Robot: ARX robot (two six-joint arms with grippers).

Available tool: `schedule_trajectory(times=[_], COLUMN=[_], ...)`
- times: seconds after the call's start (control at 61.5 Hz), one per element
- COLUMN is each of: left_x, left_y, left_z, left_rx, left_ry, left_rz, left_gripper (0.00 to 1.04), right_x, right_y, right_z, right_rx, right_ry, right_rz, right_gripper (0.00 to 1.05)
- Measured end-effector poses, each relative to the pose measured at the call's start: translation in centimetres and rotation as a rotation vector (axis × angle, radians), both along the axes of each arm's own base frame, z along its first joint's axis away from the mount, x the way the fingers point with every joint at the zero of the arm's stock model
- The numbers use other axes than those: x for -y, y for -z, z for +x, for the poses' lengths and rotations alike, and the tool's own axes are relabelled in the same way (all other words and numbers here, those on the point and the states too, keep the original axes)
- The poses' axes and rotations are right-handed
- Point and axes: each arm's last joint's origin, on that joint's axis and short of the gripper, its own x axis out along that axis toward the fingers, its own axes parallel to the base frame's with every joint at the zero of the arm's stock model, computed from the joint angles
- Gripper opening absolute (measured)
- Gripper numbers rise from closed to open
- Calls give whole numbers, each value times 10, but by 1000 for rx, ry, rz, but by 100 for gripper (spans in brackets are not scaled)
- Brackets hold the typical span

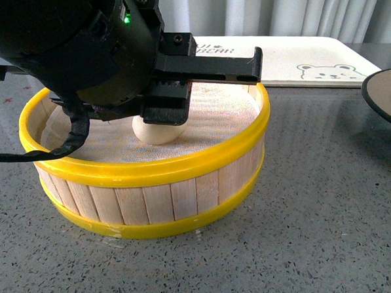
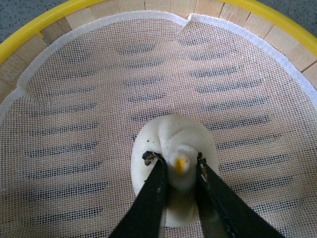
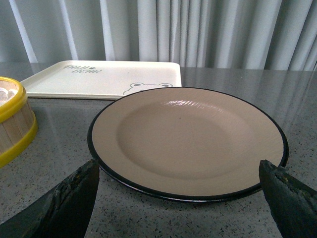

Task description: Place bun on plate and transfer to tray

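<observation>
— Where is the bun (image 2: 173,131) sitting?
— It is lying inside the steamer basket (image 1: 151,170), on the mesh liner (image 2: 74,99). The left gripper (image 2: 177,161) is pinching its pleated peak from both sides.
— And the right gripper (image 3: 178,168)?
— Its fingers (image 3: 69,203) are standing wide apart before the plate (image 3: 188,134), which is resting to the right of the basket. The tray (image 3: 99,79) is lying behind the basket.

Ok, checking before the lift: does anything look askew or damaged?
Only a small thing: the white mesh liner in the yellow-rimmed wooden steamer basket has a split, curled edge by the wall. The small white pleated bun, black-rimmed round plate and cream rectangular tray look intact.
</observation>
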Motion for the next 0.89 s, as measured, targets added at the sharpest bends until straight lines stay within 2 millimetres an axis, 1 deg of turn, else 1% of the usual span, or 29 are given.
schedule_trajectory(times=[0.049, 0.065, 0.292, 0.471, 0.731, 0.796, 0.812, 0.845, 0.894], left_x=[0, 0, -1, -6, -16, -17, -17, -17, -15], left_y=[0, 0, -1, -10, -42, -54, -60, -64, -76], left_z=[0, 0, 0, 1, 9, 12, 14, 15, 19], left_rx=[-1, -1, -1, 18, 92, 123, 136, 145, 173], left_ry=[-3, -6, -7, -12, -40, -45, -45, -45, -37], left_rz=[-12, -16, -29, -45, -96, -111, -120, -127, -154], left_gripper=[4, 4, 4, 4, 4, 4, 4, 4, 4], right_x=[0, 0, 0, 0, 0, 0, 0, 0, 0], right_y=[0, 0, 0, 0, 0, 0, 0, 0, 0], right_z=[0, 0, 0, 0, 0, 0, 0, 0, 0], right_rx=[0, 0, 0, 0, 0, 0, 0, 0, 0], right_ry=[0, 0, 0, 0, 0, 0, 0, 0, 0], right_rz=[0, 0, 0, 0, 0, 0, 0, 0, 0], right_gripper=[96, 96, 96, 96, 96, 96, 96, 96, 96])
